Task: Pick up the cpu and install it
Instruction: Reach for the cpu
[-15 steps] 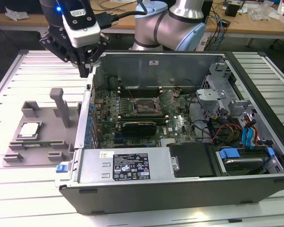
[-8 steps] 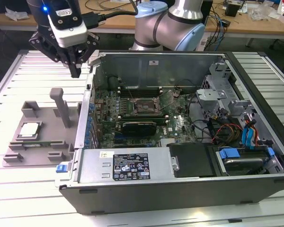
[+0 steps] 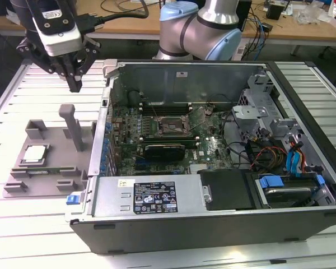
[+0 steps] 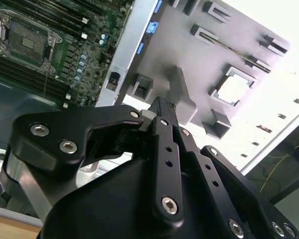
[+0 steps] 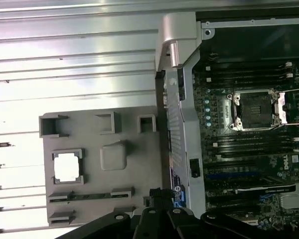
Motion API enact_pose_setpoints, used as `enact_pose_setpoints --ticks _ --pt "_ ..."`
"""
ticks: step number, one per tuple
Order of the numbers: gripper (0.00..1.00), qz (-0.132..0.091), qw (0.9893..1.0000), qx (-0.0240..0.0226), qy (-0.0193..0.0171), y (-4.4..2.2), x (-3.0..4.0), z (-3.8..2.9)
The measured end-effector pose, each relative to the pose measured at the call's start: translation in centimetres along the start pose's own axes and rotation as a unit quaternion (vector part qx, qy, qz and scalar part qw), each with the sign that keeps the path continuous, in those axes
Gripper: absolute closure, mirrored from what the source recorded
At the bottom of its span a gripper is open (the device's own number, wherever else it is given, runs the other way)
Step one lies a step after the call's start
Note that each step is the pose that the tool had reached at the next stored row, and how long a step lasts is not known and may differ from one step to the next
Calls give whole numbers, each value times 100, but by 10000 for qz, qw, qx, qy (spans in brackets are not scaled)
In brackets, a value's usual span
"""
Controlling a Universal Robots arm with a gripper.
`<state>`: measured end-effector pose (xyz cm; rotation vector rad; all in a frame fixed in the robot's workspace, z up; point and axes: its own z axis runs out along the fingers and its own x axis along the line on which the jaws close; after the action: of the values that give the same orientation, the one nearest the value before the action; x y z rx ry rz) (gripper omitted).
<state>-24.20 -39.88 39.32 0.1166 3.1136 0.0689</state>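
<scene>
item: cpu pick-up, approach stage. exterior view: gripper (image 3: pixel 74 84) hangs above the far end of the grey tray (image 3: pixel 59 150), jaws closed together and holding nothing; cpu (image 3: pixel 35 153) lies flat in a square recess on the tray, well apart from the gripper and to the exterior view's left of the open computer case (image 3: pixel 213 224); tray rests on the slatted worktop (image 3: pixel 22 241). judgement: the step in hand is reaching the chip; done well, it wants the jaws spread before descent, a straight drop square to the chip's edges, a wide berth of the tall upright post (image 3: pixel 73 126), and a light hold on the rim. second wrist view: cpu (image 4: pixel 234 88) shows as a bright, washed-out square framed by raised grey corner stops; socket (image 4: pixel 27 42) on the motherboard looks empty. first wrist view: cpu (image 5: pixel 68 167) reads as a flat pale square, glare hiding its surface detail, seated level in the recess; gripper (image 5: pixel 158 196) sits over the tray's edge beside the case wall; socket (image 5: pixel 256 109) unoccupied.
</scene>
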Motion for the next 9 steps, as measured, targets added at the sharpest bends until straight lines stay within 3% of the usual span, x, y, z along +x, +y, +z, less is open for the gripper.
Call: enact_pose_setpoints --ticks 9 --pt "89 0 10000 0 0 -15 200 -5"
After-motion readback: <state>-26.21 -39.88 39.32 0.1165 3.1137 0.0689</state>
